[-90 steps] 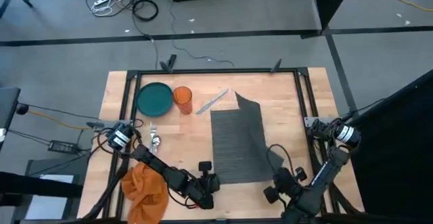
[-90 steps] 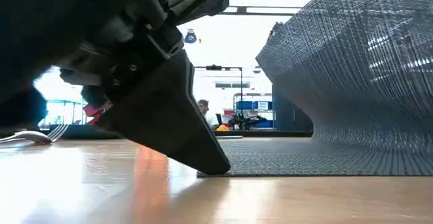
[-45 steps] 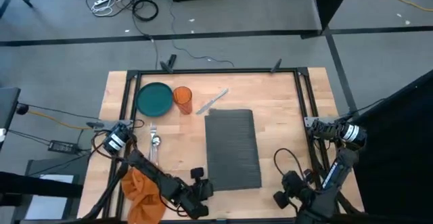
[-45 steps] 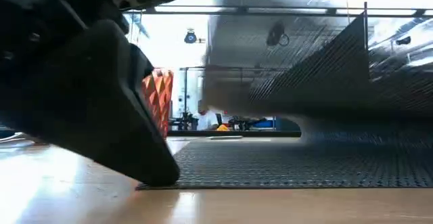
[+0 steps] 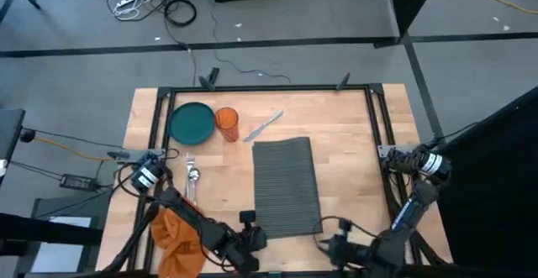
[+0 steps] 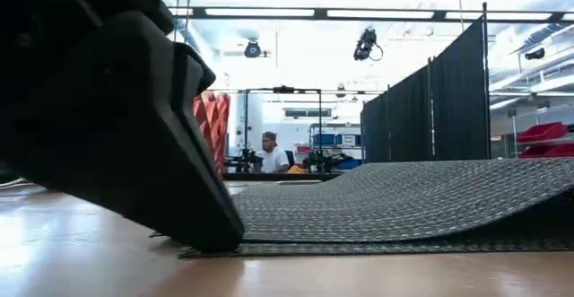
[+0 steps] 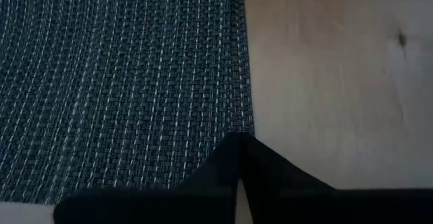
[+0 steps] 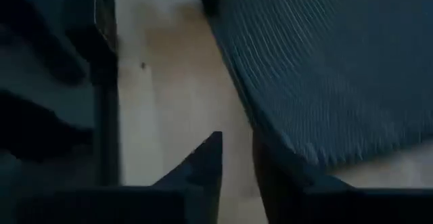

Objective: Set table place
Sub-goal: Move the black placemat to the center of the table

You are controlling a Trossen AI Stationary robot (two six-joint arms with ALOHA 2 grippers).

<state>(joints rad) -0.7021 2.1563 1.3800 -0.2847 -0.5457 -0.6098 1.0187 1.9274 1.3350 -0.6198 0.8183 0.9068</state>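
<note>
The dark grey ribbed placemat (image 5: 286, 186) lies spread on the wooden table (image 5: 353, 127), long side running near to far. In the low view its right part (image 6: 466, 198) arches a little off the wood. My left gripper (image 5: 252, 229) is shut at the mat's near-left corner. My right gripper (image 5: 326, 244) stands just off the near-right corner, its fingers (image 8: 215, 158) a narrow gap apart over bare wood. My left gripper presses its shut fingertips (image 6: 211, 234) down on the placemat's near-left corner (image 7: 230, 126), right at the left edge. The fingers slant down from the near-left. The corner lies flat on the table under them. My right gripper: I cannot tell whether a finger touches the mat's near-right corner (image 8: 304, 153).
At the far left stand a teal plate (image 5: 193, 123) and an orange cup (image 5: 227, 124), with a knife (image 5: 263, 127) beside them. A fork and spoon (image 5: 192, 173) lie left of the mat. An orange napkin (image 5: 178, 236) is bunched at the near-left edge.
The placemat's right part, which stood raised and curled over a second ago, has come down, and the mat now lies spread out and a little farther left. My right gripper has gone toward the near edge and then left, to the mat's near-right corner.
</note>
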